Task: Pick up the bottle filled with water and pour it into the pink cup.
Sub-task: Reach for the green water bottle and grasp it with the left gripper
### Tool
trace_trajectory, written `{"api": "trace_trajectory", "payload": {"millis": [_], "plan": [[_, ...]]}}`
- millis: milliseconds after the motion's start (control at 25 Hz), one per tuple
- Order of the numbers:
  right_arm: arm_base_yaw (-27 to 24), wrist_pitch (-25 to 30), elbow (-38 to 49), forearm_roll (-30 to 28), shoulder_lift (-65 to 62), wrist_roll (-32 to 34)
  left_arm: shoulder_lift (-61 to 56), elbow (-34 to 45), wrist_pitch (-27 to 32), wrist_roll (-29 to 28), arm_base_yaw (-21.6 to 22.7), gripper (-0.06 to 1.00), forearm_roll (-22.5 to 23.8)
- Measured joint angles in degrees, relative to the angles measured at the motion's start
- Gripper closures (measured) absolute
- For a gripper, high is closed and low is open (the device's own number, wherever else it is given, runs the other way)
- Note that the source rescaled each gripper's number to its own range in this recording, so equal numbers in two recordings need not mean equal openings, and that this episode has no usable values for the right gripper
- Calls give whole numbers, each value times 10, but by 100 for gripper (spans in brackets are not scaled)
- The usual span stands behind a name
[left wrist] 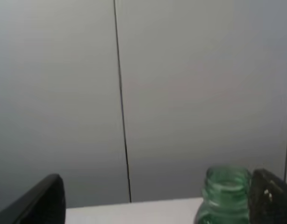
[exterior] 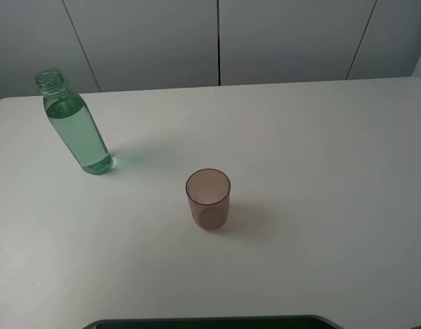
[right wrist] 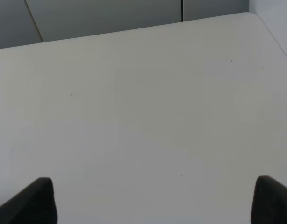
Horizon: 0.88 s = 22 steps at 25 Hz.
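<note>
Jaws of left gripper [left wrist: 155,200] spread wide, nothing held; neck of bottle [left wrist: 226,186] seen between them, just beside one finger. Jaws of right gripper [right wrist: 153,200] spread wide above white table [exterior: 320,151]. Upright at table's far left: bottle. Upright near centre, well apart: pink cup [exterior: 208,199].

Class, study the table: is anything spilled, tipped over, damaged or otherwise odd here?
Nothing stands out. The bottle stands upright at the far left of the table, uncapped and holding water. The cup stands upright near the middle, apart from the bottle, and looks empty. No spilled water shows anywhere.
</note>
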Motion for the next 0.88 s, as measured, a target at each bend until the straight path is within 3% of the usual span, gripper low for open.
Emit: {"api": "trace_trajectory", "payload": {"millis": [520,880], "plan": [[0,0,0,0,0,0,297,2,-236,9,0,-6,46],[0,0,0,0,0,0,451,-34,-257,13,0,-6,79]]}}
